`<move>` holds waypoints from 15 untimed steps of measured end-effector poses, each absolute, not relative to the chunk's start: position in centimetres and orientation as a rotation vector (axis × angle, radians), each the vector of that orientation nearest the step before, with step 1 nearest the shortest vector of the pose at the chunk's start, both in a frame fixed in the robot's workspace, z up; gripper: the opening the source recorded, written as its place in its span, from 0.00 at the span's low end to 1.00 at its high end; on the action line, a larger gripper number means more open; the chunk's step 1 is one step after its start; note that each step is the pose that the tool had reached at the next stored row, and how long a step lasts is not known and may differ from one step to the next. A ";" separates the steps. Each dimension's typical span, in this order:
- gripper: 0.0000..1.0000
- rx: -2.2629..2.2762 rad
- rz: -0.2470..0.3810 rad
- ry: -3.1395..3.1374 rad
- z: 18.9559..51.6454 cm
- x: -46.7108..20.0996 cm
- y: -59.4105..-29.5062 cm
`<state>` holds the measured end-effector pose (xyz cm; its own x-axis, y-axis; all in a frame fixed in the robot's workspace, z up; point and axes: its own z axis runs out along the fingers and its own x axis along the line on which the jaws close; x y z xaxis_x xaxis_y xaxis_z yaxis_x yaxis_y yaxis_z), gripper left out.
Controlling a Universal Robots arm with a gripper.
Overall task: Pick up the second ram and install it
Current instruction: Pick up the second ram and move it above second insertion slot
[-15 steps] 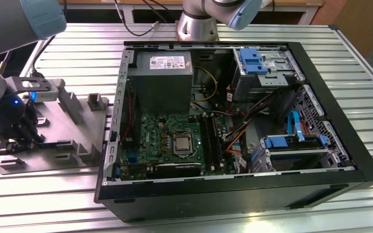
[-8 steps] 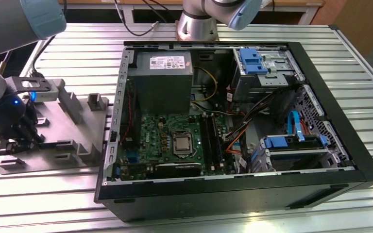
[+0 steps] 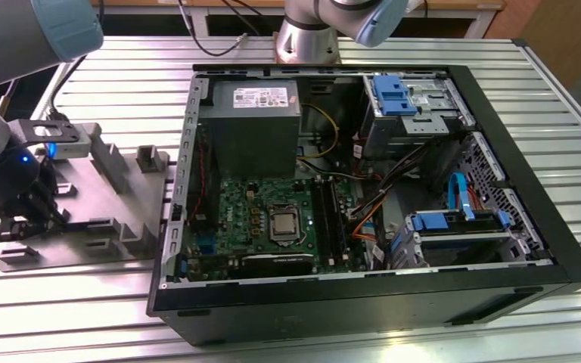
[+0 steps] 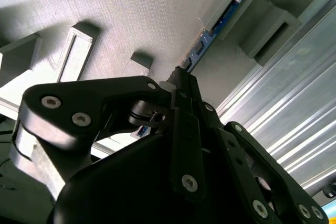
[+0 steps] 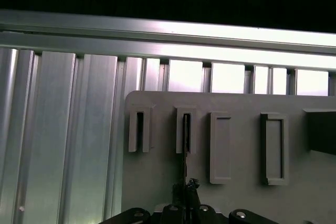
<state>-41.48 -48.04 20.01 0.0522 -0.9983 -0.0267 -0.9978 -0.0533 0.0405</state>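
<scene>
The second ram (image 4: 211, 31) is a thin dark and blue stick standing on edge in the grey holder tray (image 4: 131, 9), its far end inside an upright tab. In the first wrist view the second ram (image 5: 185, 150) is edge-on, running from a tab slot toward the fingers. My gripper (image 4: 181, 77) has its black fingers closed together on the ram's near end, as the gripper (image 5: 187, 184) also appears in the first wrist view. In the exterior view the gripper (image 3: 18, 225) is low over the tray (image 3: 109, 219) at the exterior view's left, well apart from the motherboard's black slots (image 3: 326, 219).
The open computer case (image 3: 371, 189) lies on the ribbed metal table (image 3: 573, 136), with power supply (image 3: 255, 121), blue drive brackets (image 3: 452, 223) and loose cables inside. More upright tabs (image 5: 220, 148) stand on the tray. The arm's base (image 3: 311, 34) is behind the case.
</scene>
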 end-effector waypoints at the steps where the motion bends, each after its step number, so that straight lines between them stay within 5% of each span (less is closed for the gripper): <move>1: 0.15 2.271 -0.074 -2.154 20.0 -41.5 -48.0; 15: 0.11 2.172 -0.075 -2.255 19.9 -41.5 -48.0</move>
